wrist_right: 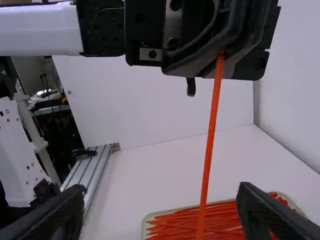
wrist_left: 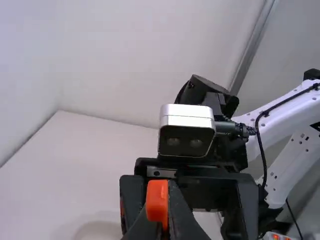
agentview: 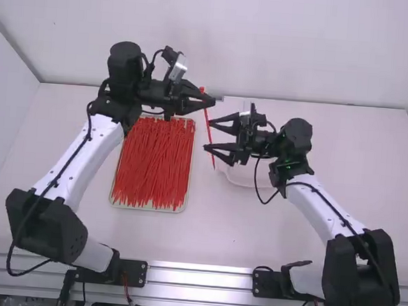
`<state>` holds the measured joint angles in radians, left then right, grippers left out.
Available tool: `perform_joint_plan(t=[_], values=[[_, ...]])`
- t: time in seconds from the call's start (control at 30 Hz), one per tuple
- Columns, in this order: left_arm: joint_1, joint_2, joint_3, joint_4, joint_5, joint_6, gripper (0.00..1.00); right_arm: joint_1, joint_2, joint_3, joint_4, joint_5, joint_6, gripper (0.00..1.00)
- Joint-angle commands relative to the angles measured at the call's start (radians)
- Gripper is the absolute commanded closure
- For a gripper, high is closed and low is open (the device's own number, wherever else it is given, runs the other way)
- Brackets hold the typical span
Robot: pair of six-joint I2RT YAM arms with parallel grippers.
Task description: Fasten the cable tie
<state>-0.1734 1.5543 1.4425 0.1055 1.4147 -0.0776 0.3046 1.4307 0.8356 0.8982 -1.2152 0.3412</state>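
White table (agentview: 358, 150) | left gripper (wrist_right: 219, 50) clamped on red cable tie (wrist_right: 212, 125) | right gripper (agentview: 209, 134) fingers apart, tie's tail between them | advice: pinch tail squarely

The cable tie (wrist_right: 212, 125) looks like thin plastic with fine ridges. The table (agentview: 358, 150) is smooth and matt; the left gripper (agentview: 209, 99) is matt black plastic.

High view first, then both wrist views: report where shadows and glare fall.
High view: soft, even light, only faint shadows under the arms on the table, no glare. Left wrist view: the cable tie is brightly lit in the left hand, with no hard shadows. Right wrist view: the left hand looks dark against the pale wall, and the hanging cable tie is evenly lit.
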Motion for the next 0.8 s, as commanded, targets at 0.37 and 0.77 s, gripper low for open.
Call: perform_joint_plan(t=[0.37, 0.77], values=[[-0.017, -0.004, 0.023, 0.007, 0.026, 0.015, 0.98, -0.003, 0.003, 0.027, 0.003, 0.008, -0.010, 0.82], [-0.023, -0.004, 0.023, 0.007, 0.026, 0.016, 0.98, -0.005, 0.003, 0.027, 0.003, 0.008, -0.009, 1.00]])
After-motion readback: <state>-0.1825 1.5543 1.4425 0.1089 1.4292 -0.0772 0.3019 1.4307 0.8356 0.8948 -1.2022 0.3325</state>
